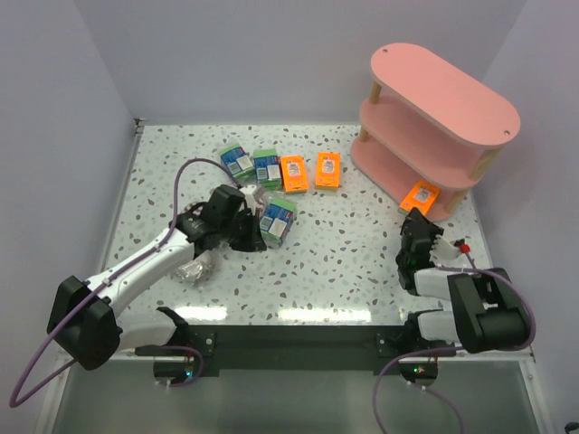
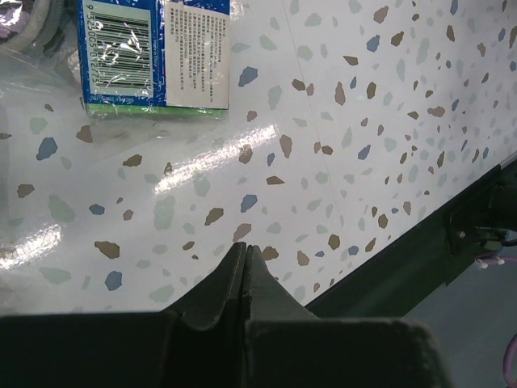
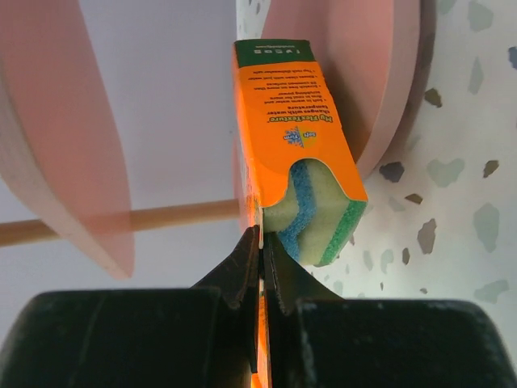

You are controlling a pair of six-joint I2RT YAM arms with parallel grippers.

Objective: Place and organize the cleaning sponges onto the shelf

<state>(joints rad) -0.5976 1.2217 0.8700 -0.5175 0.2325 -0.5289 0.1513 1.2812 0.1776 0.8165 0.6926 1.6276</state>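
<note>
Orange sponge pack (image 3: 295, 129), blue-yellow-green core showing, right gripper's two fingers pressed together

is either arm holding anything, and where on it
Left gripper holds nothing. Right gripper seems to pinch the orange pack by its near edge; not certain.

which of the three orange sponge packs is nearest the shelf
The orange pack at the foot of the pink shelf, right at the tip of the right gripper. The other two orange packs lie side by side, well to its left.
</note>
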